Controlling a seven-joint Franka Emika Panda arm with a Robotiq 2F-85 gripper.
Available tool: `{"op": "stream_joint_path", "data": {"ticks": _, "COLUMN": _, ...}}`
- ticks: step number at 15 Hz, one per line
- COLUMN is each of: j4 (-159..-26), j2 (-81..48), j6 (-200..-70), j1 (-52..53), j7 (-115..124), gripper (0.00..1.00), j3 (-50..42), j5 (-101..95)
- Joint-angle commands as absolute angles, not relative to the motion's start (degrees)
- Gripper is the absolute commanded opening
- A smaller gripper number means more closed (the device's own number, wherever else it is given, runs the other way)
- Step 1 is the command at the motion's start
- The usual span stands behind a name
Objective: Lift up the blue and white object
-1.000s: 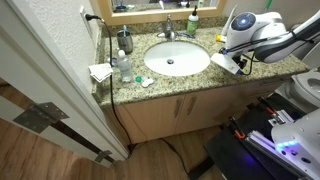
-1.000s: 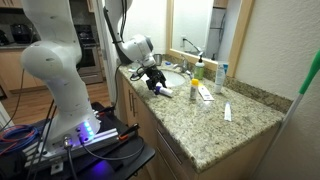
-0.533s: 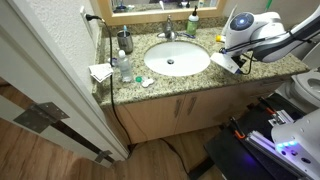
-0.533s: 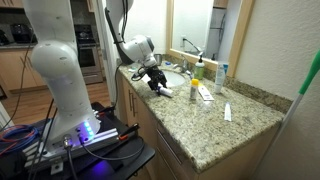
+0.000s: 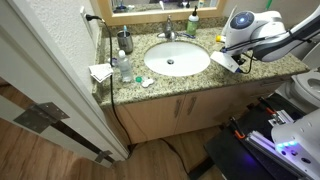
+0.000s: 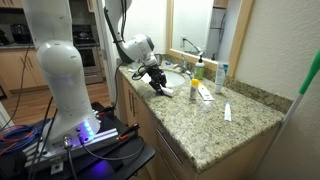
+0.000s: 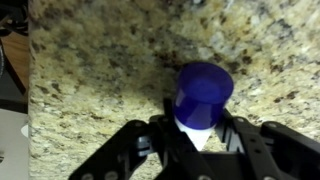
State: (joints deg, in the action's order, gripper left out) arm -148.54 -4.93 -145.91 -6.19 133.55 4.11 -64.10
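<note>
blue cylinder in the claw

in the wrist view we see the small bright blue cylinder with a white end (image 7: 203, 95) between the fingers of the black robotiq gripper (image 7: 200, 130), which clamp its white end (blue end toward the camera), above the speckled granite countertop (image 7: 100, 60).

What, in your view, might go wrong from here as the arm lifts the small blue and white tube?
1. The gripper flanks only the white end of the small blue and white tube; the blue part sticks out beyond the fingertips, so it may tilt or slip.
2. It works near the speckled granite counter's front edge; a dropped tube might roll off.
</note>
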Motion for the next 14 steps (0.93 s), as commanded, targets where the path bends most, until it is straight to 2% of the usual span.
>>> {"op": "stream_joint_path", "data": {"ticks": 1, "j4": -151.1, "j2": -1.4, "j6": -154.7, "j1": -6.7, "j7": 122.5, "gripper": 0.16, "j3": 0.2, "j5": -55.5}}
{"op": "stream_joint_path", "data": {"ticks": 5, "j4": -155.7, "j2": 1.6, "j6": -168.8, "j1": -9.2, "j7": 104.5, "gripper": 0.16, "j3": -5.3, "j5": -40.3}}
{"op": "stream_joint_path", "data": {"ticks": 9, "j4": -163.1, "j2": -1.0, "j6": -185.4, "j1": -9.3, "j7": 86.3, "gripper": 0.16, "j3": -8.0, "j5": -21.4}}
{"op": "stream_joint_path", "data": {"ticks": 10, "j4": -164.6, "j2": -1.8, "j6": -189.2, "j1": -8.2, "j7": 83.8, "gripper": 0.16, "j3": -6.8, "j5": -16.4}}
{"op": "stream_joint_path", "data": {"ticks": 11, "j4": -160.4, "j2": -6.7, "j6": -191.1, "j1": -5.7, "j7": 84.1, "gripper": 0.16, "j3": -4.3, "j5": -11.5}}
{"op": "stream_joint_path", "data": {"ticks": 14, "j4": -160.6, "j2": -6.9, "j6": -196.8, "j1": -19.0, "j7": 102.3, "gripper": 0.16, "j3": 8.2, "j5": -30.4}}
